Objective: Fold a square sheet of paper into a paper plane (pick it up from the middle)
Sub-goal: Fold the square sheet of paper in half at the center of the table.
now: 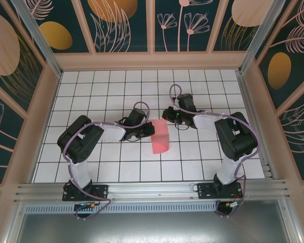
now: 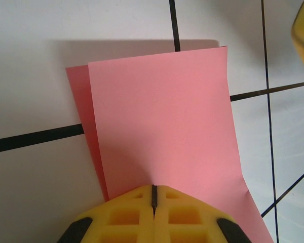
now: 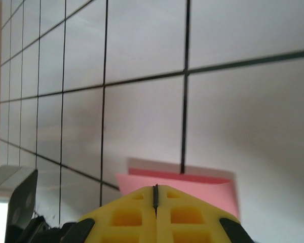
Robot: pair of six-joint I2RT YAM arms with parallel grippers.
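Nearest, in the top view, the left gripper lies low over the tiled table. Its 2 yellow fingers are clenched together with nothing between them, and the tip is at the left edge of the square sheet of paper. The sheet is folded once into 2 layers and lies between the 2 grippers, near the table's middle.

From the left wrist, the tip sits over the sheet's near edge; I cannot tell whether it presses down or hovers. The layers do not match: the under layer peeks out along 1 side, so the fold looks skewed.

The risk, as I judge it, is that a tip dragged along the paper now would make the thin sheet slide on the smooth tiles or buckle. That would set the skew, and a crooked first fold would spoil the plane's symmetry.

At the sheet's far edge, the right gripper is likewise clenched on nothing, so nothing clearly pins the paper.

The paper is matte, plain pink-red and straight-edged. The fingers are yellow plastic with square recesses. The table is white, ruled by thin black lines.
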